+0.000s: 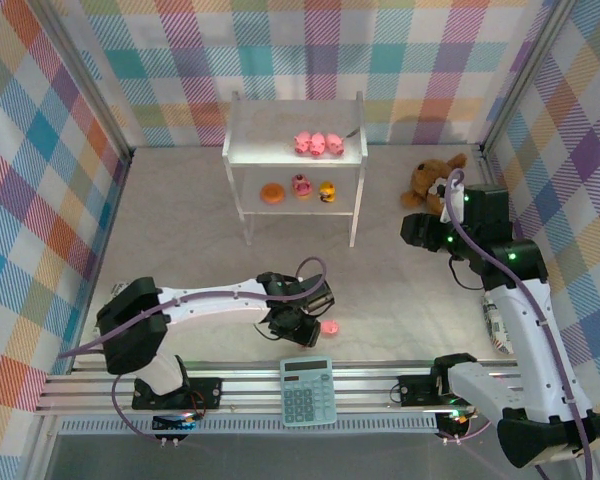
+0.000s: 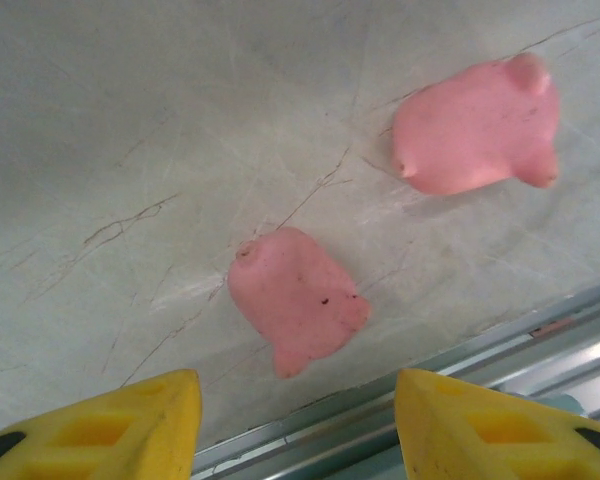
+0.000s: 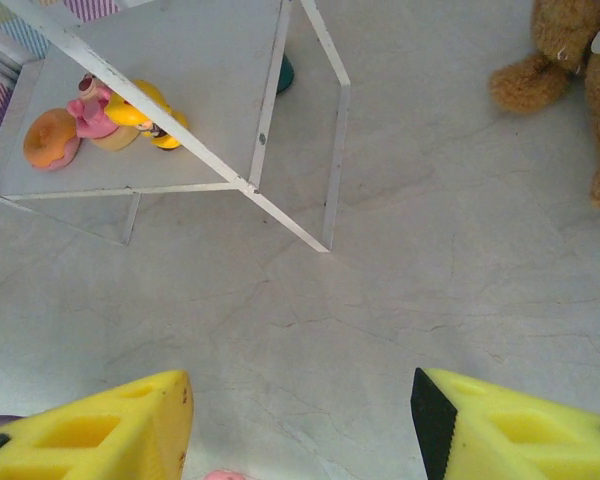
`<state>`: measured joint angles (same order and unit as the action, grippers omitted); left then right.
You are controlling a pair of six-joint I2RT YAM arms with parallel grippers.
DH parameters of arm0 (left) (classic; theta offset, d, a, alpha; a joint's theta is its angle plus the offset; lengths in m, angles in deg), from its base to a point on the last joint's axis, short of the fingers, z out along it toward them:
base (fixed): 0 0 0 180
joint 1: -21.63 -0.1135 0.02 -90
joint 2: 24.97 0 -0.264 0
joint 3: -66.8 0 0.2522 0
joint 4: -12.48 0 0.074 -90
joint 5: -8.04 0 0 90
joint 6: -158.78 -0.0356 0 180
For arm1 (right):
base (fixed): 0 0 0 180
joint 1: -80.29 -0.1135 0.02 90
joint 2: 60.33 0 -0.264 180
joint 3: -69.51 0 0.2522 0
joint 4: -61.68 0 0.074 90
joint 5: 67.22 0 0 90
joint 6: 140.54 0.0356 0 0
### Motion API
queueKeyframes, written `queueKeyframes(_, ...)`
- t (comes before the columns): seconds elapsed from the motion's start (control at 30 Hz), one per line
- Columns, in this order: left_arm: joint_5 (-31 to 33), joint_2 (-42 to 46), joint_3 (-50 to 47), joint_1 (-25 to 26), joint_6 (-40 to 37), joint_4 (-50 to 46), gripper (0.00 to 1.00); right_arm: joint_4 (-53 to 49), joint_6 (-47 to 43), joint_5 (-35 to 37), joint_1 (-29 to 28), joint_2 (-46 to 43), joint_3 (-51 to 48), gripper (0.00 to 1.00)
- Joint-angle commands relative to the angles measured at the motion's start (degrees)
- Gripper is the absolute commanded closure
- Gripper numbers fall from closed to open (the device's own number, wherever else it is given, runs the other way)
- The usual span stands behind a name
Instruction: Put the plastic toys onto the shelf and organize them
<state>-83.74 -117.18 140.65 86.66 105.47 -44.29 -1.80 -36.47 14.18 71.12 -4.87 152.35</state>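
My left pincer: fingers apart, holding nothing, over one pink pig; second pig beside, near desk's front edge.
My right pincer: fingers apart, empty.
Shelf: six toys.

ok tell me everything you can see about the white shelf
The shelf is a small white two-tier rack, seemingly painted wood or plastic: a flat rectangular top, a lower board and thin legs. It stands upright on the pale table near the back wall. Three pink pigs sit in a row on the top's right half; an orange ring, a pink cupcake piece and a yellow duck sit on the lower board.
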Motion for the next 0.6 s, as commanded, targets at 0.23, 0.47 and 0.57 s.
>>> queueKeyframes(0.23, -2.8, -4.2, 0.4, 1.5, 3.5, 2.1, 0.47, 1.0, -2.8, -0.3, 0.2, -1.2, -0.9, 0.38)
queueKeyframes(0.47, -2.1, -7.3, 1.2, 2.1, 3.4, 2.0, 0.50, 1.7, -3.0, -1.0, 0.3, -1.2, -0.9, 0.38)
queueKeyframes(0.57, 0.4, -7.7, 1.6, 2.1, 2.0, 1.0, 0.53, 1.9, -3.2, -1.0, 0.3, -1.2, -0.8, 0.38)
